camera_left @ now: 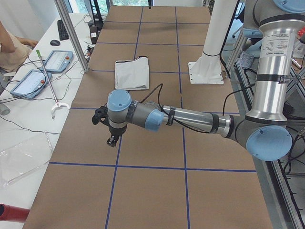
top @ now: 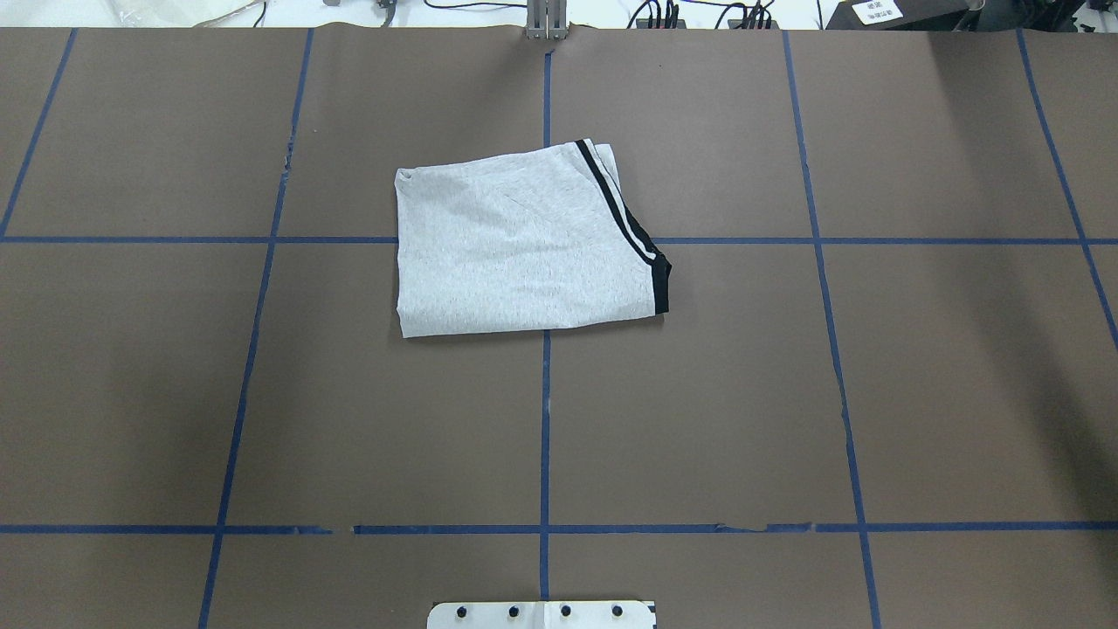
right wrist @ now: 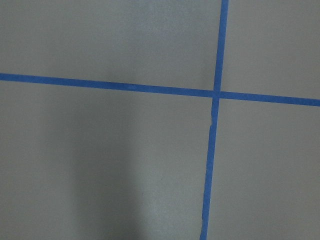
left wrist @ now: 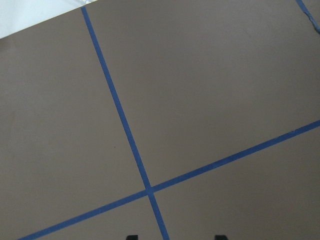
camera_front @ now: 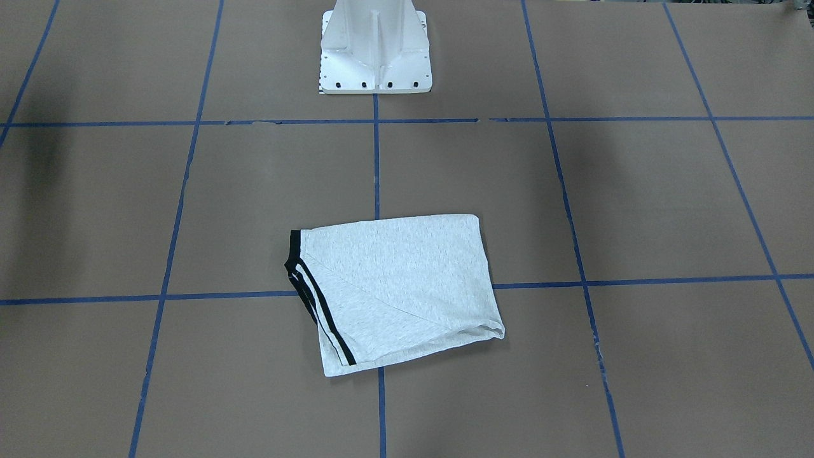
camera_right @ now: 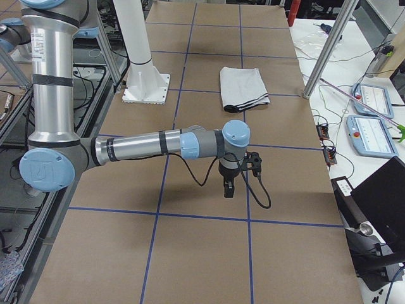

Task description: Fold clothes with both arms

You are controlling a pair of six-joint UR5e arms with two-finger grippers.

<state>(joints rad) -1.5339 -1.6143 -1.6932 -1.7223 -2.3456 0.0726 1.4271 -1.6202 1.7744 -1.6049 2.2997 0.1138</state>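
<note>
Closest in the side views, the left arm and right arm reach low over the brown tabletop. Left fingers and right fingers point down, the left ones partly open and the right ones too small to tell if they are spread or pinched. Well apart from both, the grey T-shirt lies folded near the middle. Its front is hidden and its striped trim shows. One white label at the far edge is too tiny to read.
</note>
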